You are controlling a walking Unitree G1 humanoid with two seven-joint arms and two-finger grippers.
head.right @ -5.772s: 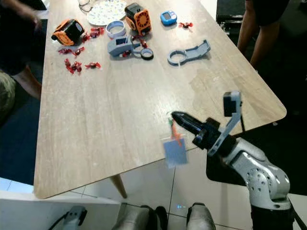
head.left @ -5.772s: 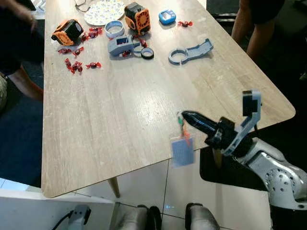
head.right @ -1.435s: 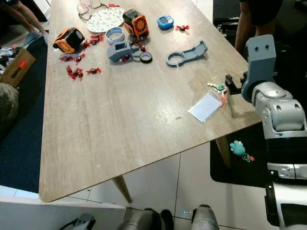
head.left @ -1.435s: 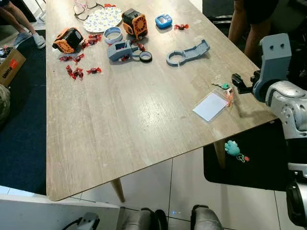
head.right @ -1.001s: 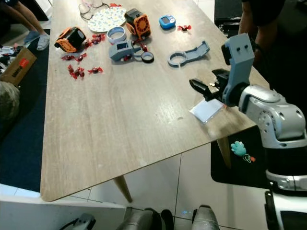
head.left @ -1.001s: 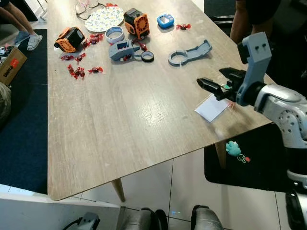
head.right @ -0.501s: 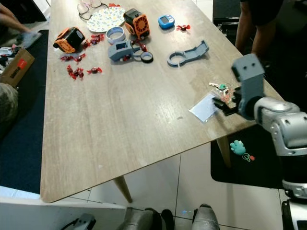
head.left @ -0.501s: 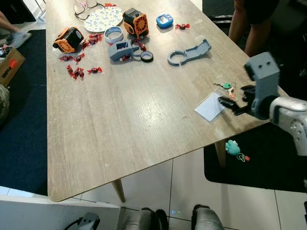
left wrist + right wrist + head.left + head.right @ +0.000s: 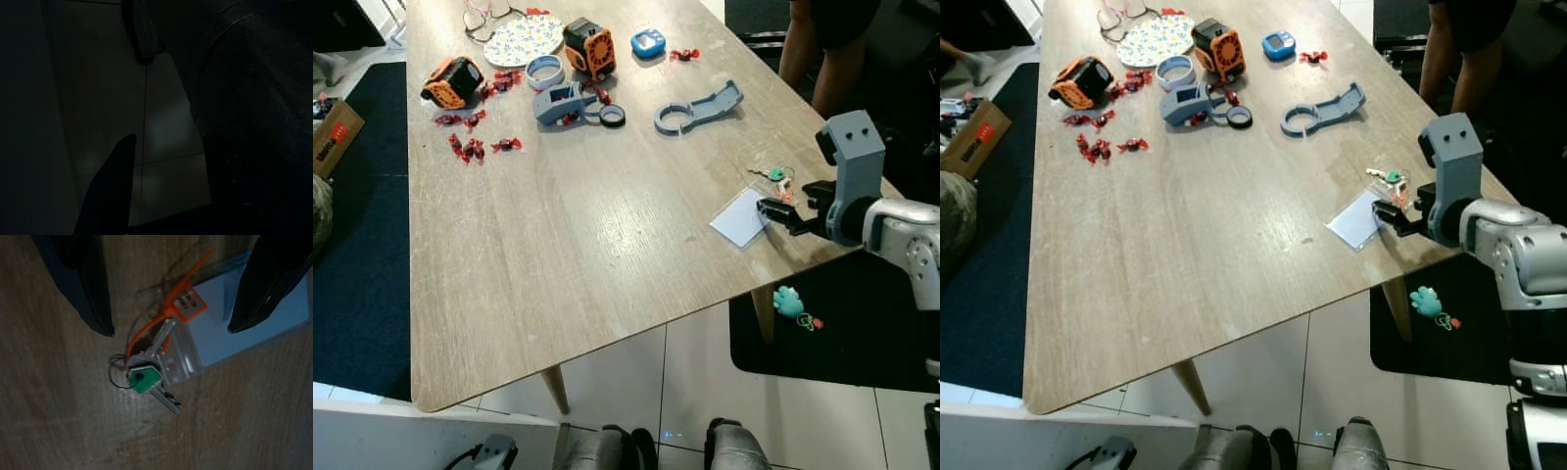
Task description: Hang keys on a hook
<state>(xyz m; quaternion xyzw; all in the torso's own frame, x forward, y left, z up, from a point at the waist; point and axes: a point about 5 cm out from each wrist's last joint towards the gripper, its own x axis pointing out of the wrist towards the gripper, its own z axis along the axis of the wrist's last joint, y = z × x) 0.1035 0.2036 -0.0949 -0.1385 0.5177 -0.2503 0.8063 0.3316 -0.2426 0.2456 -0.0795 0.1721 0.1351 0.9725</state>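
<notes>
An orange gadget [image 9: 450, 80] and scattered red candies [image 9: 472, 143] lie at the far left of the tabletop [image 9: 558, 245], with a grey bracket [image 9: 698, 107] further right. Near the right edge lie the keys [image 9: 146, 374], one green-capped, on a ring with an orange tag [image 9: 185, 303] and a clear card sleeve [image 9: 740, 216]. The right end effector [image 9: 168, 330] hovers just above them, released, fingers [image 9: 83, 289] spread either side. The left wrist view is very dark; the left end effector [image 9: 166, 191] seems to hang over floor tiles, fingers apart.
</notes>
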